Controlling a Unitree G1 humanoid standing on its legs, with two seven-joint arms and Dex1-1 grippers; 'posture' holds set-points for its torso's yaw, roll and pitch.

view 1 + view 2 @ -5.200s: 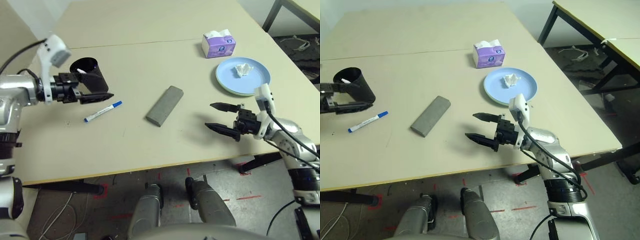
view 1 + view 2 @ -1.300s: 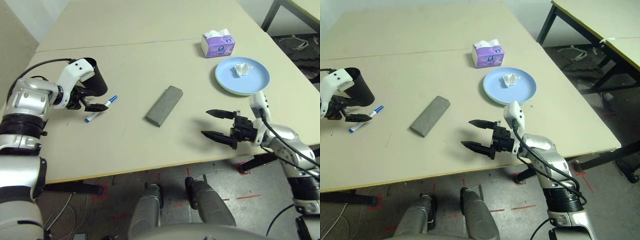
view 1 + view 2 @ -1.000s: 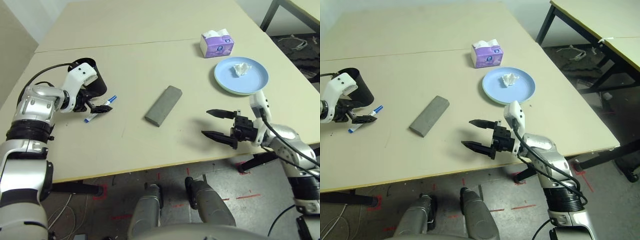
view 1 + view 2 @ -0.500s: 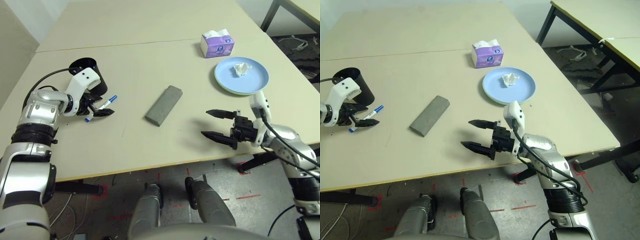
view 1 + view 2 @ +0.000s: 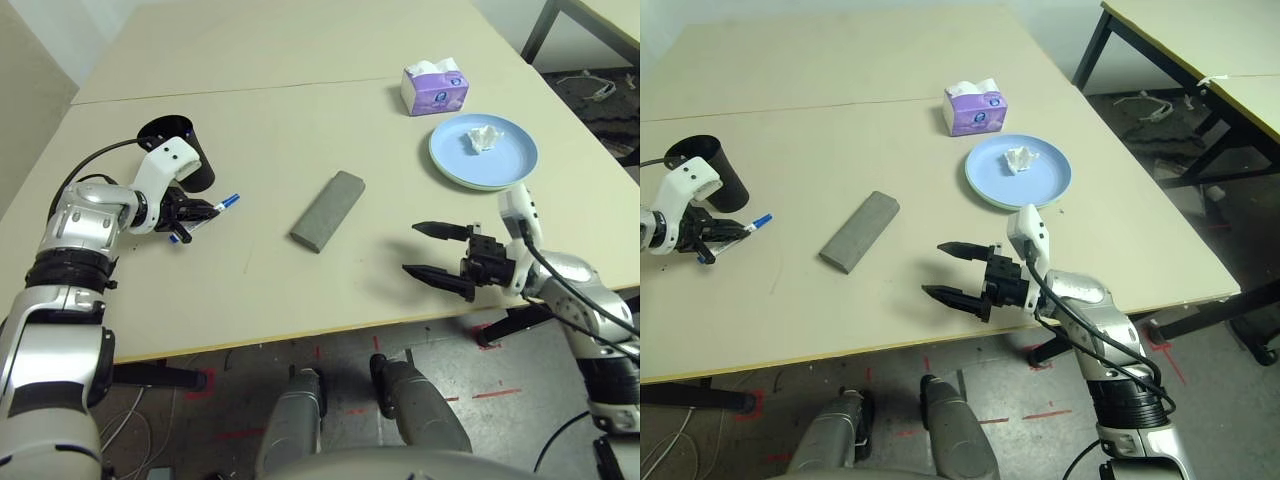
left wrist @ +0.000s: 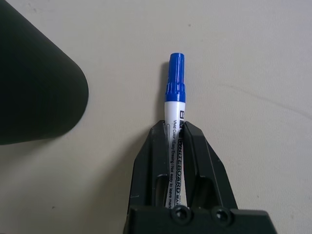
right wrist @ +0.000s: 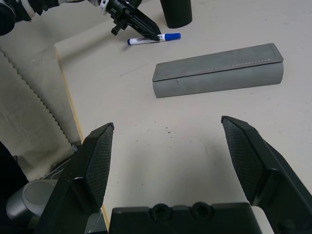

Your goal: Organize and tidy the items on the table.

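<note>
Lying between the left gripper's (image 6: 175, 146) 2 fingers: the marker (image 6: 175, 109).

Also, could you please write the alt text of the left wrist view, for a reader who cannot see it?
A white marker with a blue cap is pinched between the two black fingers of the robot's left gripper, above a pale table. A dark cup is beside it.

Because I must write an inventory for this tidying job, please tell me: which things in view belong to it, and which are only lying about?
Belong to the job:
- marker, held in the left pincer
- grey case
- blue plate
- crumpled tissue, on the plate
- black cup

Probably only lying about:
- purple tissue pack
</note>
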